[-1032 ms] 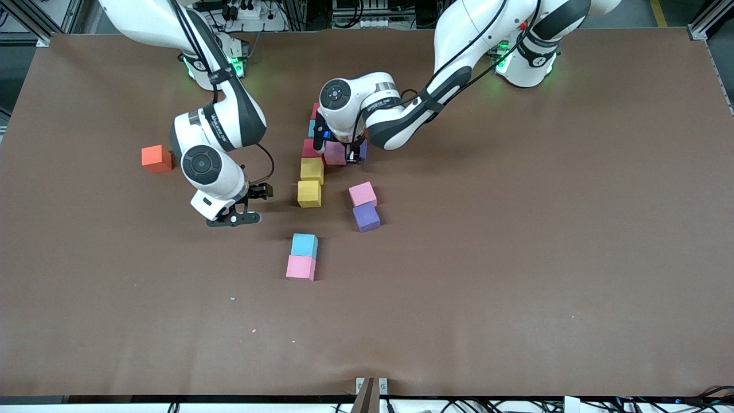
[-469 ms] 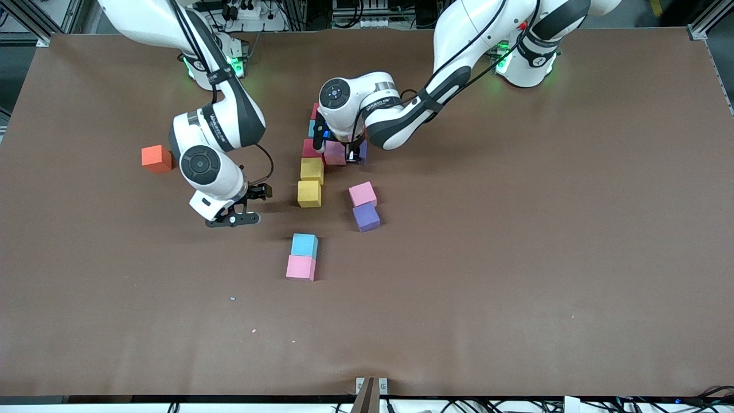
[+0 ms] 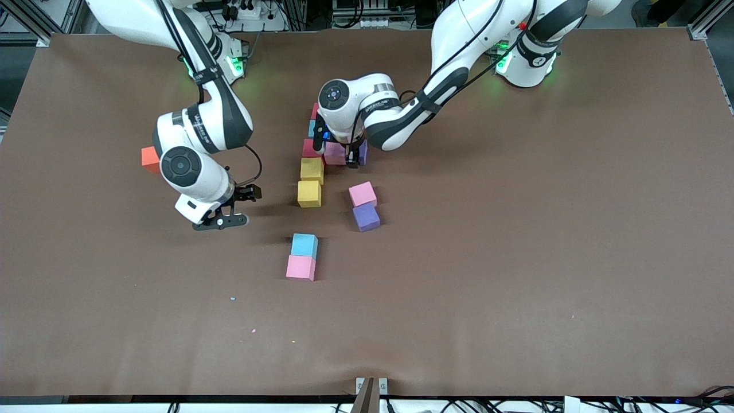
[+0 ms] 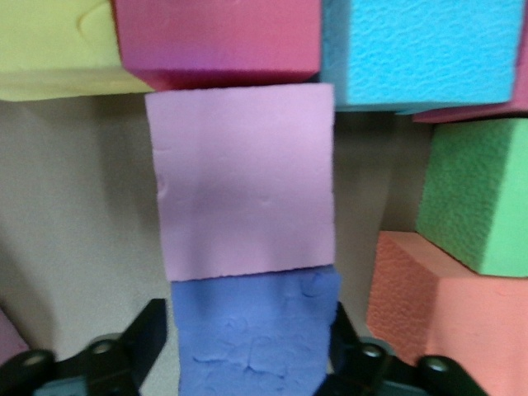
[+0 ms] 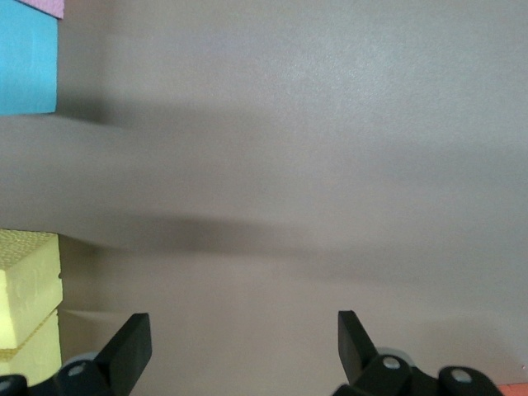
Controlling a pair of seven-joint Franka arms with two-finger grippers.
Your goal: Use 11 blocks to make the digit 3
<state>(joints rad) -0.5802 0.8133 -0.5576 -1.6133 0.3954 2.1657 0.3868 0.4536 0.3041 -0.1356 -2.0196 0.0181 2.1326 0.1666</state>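
Front view showed a brown table (image 3: 516,258) ringed by a metal frame (image 3: 702,26) and cables (image 3: 367,11). At mid-table the left gripper (image 3: 351,156) sat low with its jaws well parted on either side of a purple block (image 4: 254,334); whether they still gripped it I could not tell. That block touched a pink block (image 4: 246,181) in the cluster. The right gripper (image 3: 221,215) hung wide open and empty over bare cloth, near the yellow blocks (image 3: 310,181). An orange block (image 3: 150,158) lay toward the right arm's end.

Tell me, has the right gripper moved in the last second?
Yes. The right gripper has drifted toward the right arm's end of the table, widening its gap from the nearer yellow block, which sits where it was.
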